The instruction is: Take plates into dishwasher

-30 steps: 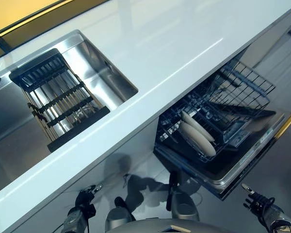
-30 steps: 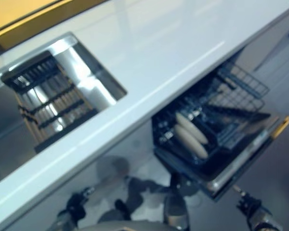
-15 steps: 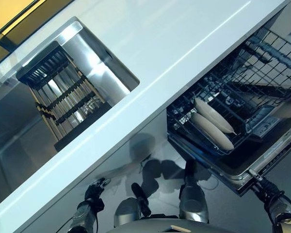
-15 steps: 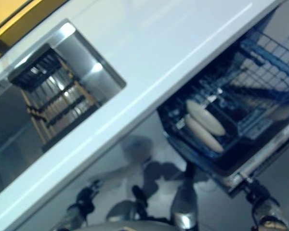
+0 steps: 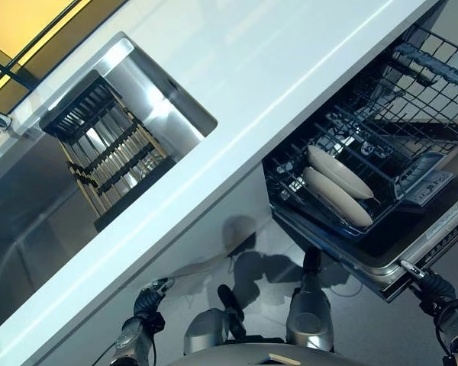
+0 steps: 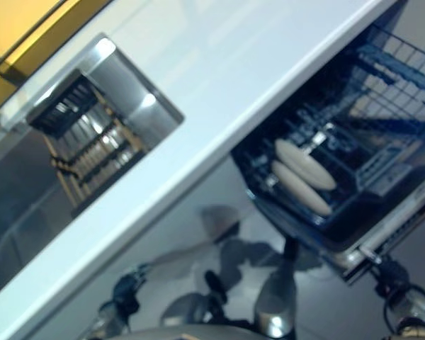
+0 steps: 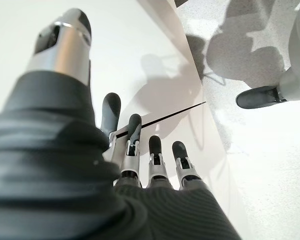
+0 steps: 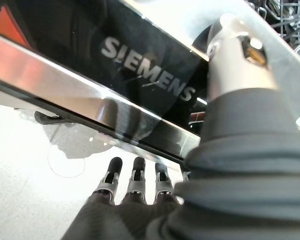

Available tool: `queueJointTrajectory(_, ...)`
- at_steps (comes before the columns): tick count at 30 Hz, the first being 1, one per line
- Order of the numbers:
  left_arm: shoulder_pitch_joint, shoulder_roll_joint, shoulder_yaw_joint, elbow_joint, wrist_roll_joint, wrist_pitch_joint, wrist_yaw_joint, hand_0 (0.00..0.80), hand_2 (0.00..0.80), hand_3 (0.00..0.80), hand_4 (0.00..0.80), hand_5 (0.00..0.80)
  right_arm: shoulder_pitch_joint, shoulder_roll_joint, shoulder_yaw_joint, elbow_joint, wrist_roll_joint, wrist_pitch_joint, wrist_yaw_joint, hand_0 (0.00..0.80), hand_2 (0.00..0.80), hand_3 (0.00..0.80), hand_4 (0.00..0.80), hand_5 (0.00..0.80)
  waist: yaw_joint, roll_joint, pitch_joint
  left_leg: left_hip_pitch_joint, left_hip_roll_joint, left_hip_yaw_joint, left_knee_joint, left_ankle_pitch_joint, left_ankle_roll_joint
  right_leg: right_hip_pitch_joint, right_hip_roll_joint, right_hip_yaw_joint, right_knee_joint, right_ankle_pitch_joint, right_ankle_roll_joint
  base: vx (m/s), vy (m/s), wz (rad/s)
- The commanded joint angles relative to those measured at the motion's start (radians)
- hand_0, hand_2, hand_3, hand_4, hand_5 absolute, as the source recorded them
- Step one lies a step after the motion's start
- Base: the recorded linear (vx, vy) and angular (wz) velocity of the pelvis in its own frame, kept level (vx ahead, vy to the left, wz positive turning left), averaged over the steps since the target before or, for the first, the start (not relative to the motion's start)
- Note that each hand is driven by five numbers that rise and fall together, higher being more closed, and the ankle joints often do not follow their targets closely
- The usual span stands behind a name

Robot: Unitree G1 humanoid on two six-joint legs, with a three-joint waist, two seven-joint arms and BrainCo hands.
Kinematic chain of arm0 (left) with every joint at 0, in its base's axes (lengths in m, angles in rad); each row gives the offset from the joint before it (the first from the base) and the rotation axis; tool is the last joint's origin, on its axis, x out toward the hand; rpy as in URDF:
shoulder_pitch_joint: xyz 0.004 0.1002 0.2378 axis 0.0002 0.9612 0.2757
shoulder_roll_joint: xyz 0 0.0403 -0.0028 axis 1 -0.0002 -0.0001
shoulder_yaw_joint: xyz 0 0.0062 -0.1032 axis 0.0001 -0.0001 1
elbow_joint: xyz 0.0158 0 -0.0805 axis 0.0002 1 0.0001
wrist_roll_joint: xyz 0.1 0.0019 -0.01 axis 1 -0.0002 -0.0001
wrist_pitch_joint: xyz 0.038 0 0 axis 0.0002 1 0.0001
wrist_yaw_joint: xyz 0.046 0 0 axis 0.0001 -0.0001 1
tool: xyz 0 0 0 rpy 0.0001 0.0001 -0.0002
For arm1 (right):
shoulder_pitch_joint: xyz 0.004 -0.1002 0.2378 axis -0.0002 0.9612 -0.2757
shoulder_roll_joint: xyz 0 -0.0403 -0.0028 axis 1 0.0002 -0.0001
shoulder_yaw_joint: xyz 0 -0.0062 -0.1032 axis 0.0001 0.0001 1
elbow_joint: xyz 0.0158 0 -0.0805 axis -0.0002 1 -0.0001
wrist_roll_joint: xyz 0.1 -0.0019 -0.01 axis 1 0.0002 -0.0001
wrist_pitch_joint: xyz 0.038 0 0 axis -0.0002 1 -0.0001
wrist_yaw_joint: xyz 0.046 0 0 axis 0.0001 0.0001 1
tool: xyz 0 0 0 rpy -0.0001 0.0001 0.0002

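Two plates (image 5: 337, 187) stand in dishwasher rack (image 5: 382, 152).

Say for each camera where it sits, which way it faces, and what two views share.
Left and right eye views: head, looking down at the countertop, sink, open dishwasher holding two plates; both hands low.
Left wrist view: along the open left hand toward a white cabinet front.
Right wrist view: along the open right hand beneath the dishwasher door.
Shared: the dishwasher door.

Two plates (image 5: 337, 187) in rack (image 5: 412, 91), open wires beside; door (image 5: 412, 259) edge before right robot hand (image 5: 435, 290).
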Motion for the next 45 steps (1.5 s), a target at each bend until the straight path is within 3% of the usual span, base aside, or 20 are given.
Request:
queueJointTrajectory(1,-0.118,0.098,0.014,-0.024,-0.027,-0.105,-0.009,0.0,0.0,0.0,0.0,0.0,-0.363,0.11,0.117,-0.251,0.035,-0.067,0.187,0.0,0.0,0.0,0.0,0.0,0.069,-0.008,-0.06,-0.057,-0.084,-0.05,0.147,-0.09,0.066,0.03,-0.062,-0.01,0.197,-0.207,0.035,0.041,0.021,-0.09)
queueJointTrajectory(11,-0.088,0.086,-0.014,-0.03,0.004,-0.081,-0.02,0.0,0.0,0.0,0.0,0.0,-0.442,0.139,0.144,-0.396,0.136,-0.063,0.169,0.0,0.0,0.0,0.0,0.0,0.099,-0.005,-0.106,-0.041,-0.09,-0.073,0.151,-0.089,0.068,0.077,-0.061,-0.021,0.193,-0.217,0.03,0.069,0.006,-0.07)
queueJointTrajectory(21,-0.079,0.08,-0.04,-0.032,0.016,-0.056,0.004,0.0,0.0,0.0,0.0,0.0,-0.542,0.119,0.15,-0.412,0.19,-0.076,0.151,0.0,0.0,0.0,0.0,0.0,0.135,-0.015,-0.148,-0.018,-0.084,-0.091,0.147,-0.081,0.065,0.131,-0.059,-0.045,0.181,-0.218,0.03,0.07,-0.019,0.09)
queueJointTrajectory(38,-0.033,0.104,-0.015,-0.039,0.059,-0.033,0.03,0.0,0.0,0.0,0.0,0.0,-0.575,0.097,0.153,-0.378,0.203,-0.06,0.141,0.0,0.0,0.0,0.0,0.0,0.197,-0.113,-0.193,0.031,-0.046,-0.125,0.117,-0.064,0.045,0.236,-0.011,-0.066,0.097,-0.189,0.037,0.064,-0.068,0.32)
queueJointTrajectory(44,-0.024,0.118,0.009,-0.036,0.061,-0.028,0.031,0.0,0.0,0.0,0.0,0.0,-0.545,0.099,0.149,-0.344,0.139,-0.041,0.088,0.0,0.0,0.0,0.0,0.0,0.213,-0.148,-0.201,0.042,-0.033,-0.146,0.089,-0.052,0.037,0.257,0.008,-0.063,0.068,-0.177,0.041,0.02,-0.054,0.12)
queueJointTrajectory(45,-0.023,0.115,0.017,-0.035,0.061,-0.026,0.039,0.0,0.0,0.0,0.0,0.0,-0.515,0.105,0.148,-0.335,0.055,-0.052,0.039,0.0,0.0,0.0,0.0,0.0,0.214,-0.155,-0.201,0.045,-0.03,-0.151,0.079,-0.048,0.035,0.262,0.011,-0.064,0.059,-0.173,0.043,-0.006,-0.024,0.05)
